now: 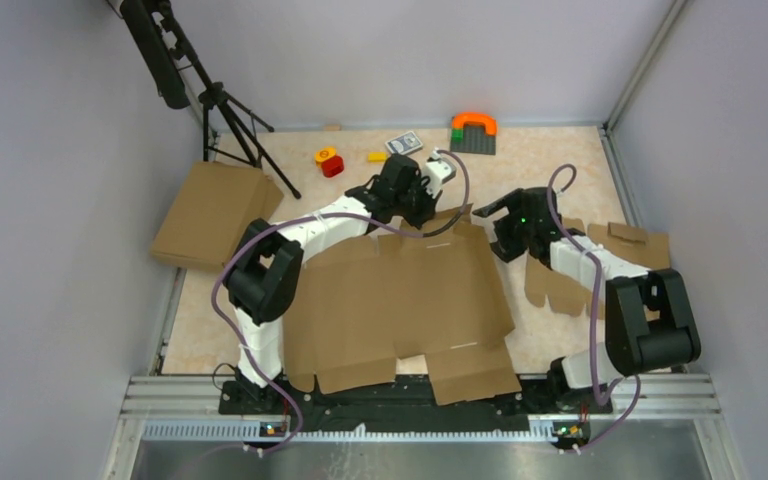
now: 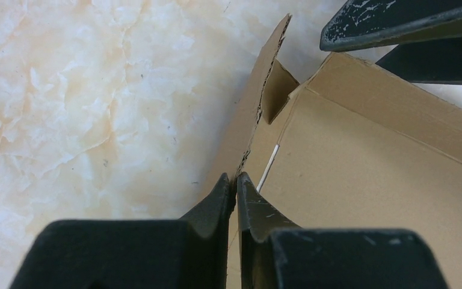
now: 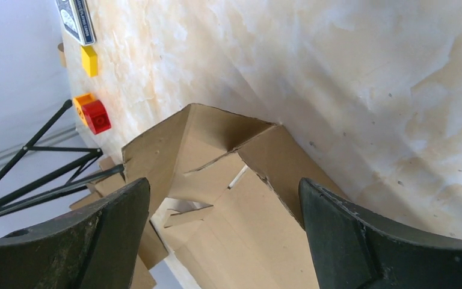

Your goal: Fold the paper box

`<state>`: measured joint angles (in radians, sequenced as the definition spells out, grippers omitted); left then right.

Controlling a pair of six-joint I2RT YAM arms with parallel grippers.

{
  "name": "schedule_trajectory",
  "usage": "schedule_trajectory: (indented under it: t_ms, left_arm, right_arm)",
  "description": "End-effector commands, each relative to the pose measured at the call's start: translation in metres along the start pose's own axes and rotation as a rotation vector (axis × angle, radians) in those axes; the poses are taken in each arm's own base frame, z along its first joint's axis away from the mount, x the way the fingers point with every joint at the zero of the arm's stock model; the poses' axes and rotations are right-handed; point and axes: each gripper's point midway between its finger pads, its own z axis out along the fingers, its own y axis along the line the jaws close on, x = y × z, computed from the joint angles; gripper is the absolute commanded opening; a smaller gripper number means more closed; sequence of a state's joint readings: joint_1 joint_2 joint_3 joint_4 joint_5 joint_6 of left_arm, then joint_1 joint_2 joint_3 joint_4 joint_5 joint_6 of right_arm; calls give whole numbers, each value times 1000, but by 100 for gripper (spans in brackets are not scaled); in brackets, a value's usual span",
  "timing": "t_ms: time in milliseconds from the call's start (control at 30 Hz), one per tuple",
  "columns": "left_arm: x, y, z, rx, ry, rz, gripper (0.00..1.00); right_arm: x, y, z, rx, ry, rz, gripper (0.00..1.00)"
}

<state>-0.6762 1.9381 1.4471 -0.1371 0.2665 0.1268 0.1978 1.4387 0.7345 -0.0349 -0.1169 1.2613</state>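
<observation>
Now my left end effector [image 2: 236,180] is pinched narrow on the thin top edge of a raised wall of the paper box [image 1: 400,300], while my right end effector [image 3: 222,191] stands wide and holds nothing. Most of the box lies flat as a die-cut sheet on the table [image 1: 550,170], between my two arms, with its near flaps reaching toward my bases. Only the far edge is lifted: the wall I grip stands up there, and a small corner tab [image 2: 277,90] is bent inward just beside it. From the right wrist view that raised corner sits within the open span of my right end effector, and I cannot tell whether either side touches the card. I judge the step in hand to be setting up this far corner. To do it well, I should hold the left pinch firm so the wall stands square on its crease. Then I should bring the right down over the adjoining side flap, close on it near the crease rather than the tip, and swing it up so the tab tucks inside. Thin corrugated card will likely buckle if I pull off the crease line, and the loose sheet may slide on the smooth table.
</observation>
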Motion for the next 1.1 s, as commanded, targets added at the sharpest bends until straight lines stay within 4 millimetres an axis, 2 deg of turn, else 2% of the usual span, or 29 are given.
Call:
schedule_trajectory:
  t_ms: [0,167,367,500,600,700,833,1067]
  left_arm:
    - [-41,-1,-16,-21,-93,21,7]
    - [-57,8,-9,-44,-97,42,5]
    - [-86,22,3,-61,-101,88,5]
    - [-95,31,13,-67,-99,101,4]
    - [-92,36,20,-69,-93,107,4]
    - [-83,35,25,-62,-84,105,4]
    - [-70,35,29,-64,-69,89,4]
    - [-67,25,18,-38,-134,100,3]
  right_arm:
    - [-13,15,-2,0,-31,4,92]
    - [-27,26,-1,11,-94,70,94]
    - [-33,48,17,30,-69,93,95]
    - [-46,59,27,4,-109,100,95]
    - [-55,54,35,6,-136,101,95]
    - [-63,55,40,-65,-168,131,96]
    - [-64,52,43,-106,-171,157,96]
    - [-63,58,46,-115,-152,139,96]
